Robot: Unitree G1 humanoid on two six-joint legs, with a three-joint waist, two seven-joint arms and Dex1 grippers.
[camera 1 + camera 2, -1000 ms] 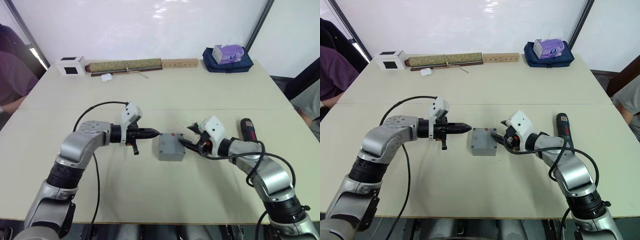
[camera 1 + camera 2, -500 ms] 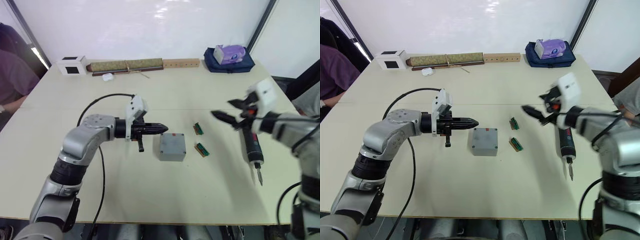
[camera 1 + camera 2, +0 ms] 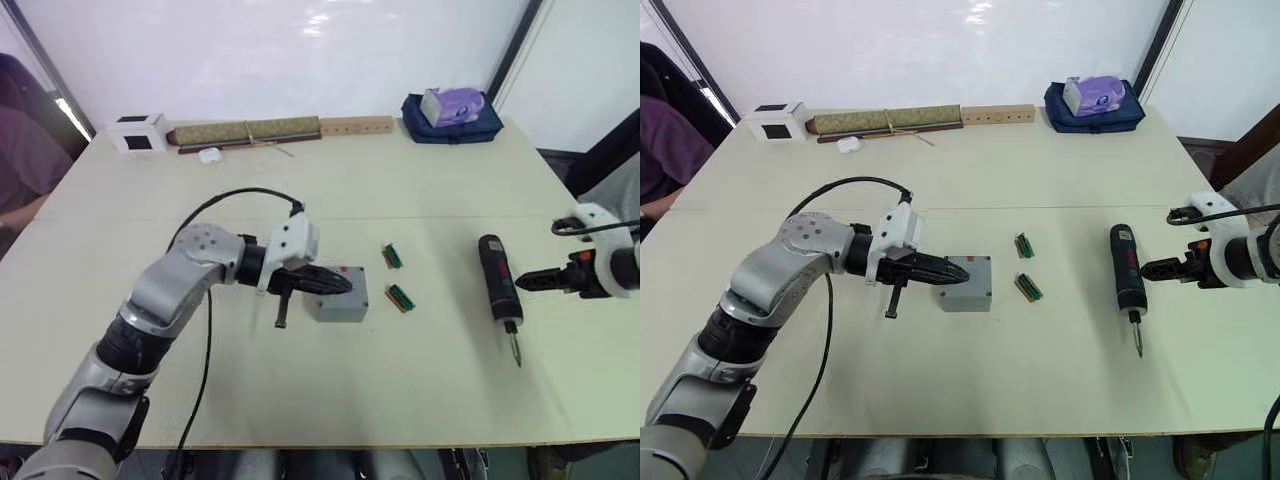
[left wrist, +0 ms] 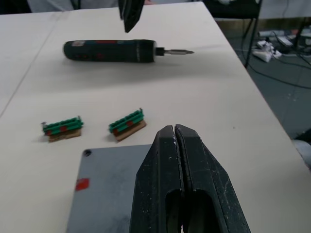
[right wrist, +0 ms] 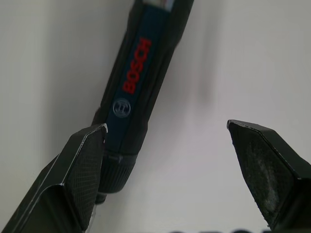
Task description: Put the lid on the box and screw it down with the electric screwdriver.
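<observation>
The box (image 3: 967, 283) sits mid-table, a small grey plastic square with rounded corners, and the lid (image 4: 104, 189) is already on it: flat and matte, with a red mark and a dark screw hole at one corner. Beside it lie two small green circuit boards (image 3: 1026, 266), ridged on tan backing. Further toward the robot's right lies the electric screwdriver (image 3: 1126, 279) — a long dark cylinder, red lettering on its smooth barrel, a knurled collar, and a narrow silver bit pointing toward the robot.

The left gripper (image 3: 958, 274) has its two black fingers pressed together, tips over the lid's top; whether they touch it, I cannot tell. Nothing is held.

The right gripper (image 3: 532, 280) is spread wide, its textured pads (image 5: 82, 165) well apart. It points at the screwdriver from the outer side, just beside the barrel, holding nothing. In the right wrist view one finger overlaps the collar — contact is unclear.

The table (image 3: 330, 400) is a pale cream, smooth surface with a seam across the middle. Along the far edge: a white cube with a black face (image 3: 139, 132), a long rolled mat (image 3: 248, 131), a wooden strip (image 3: 357, 126), a navy pouch with a purple packet (image 3: 453, 107). Behind stands a white wall (image 3: 270, 50); a person's sleeve (image 3: 25, 150) shows at the robot's left.
</observation>
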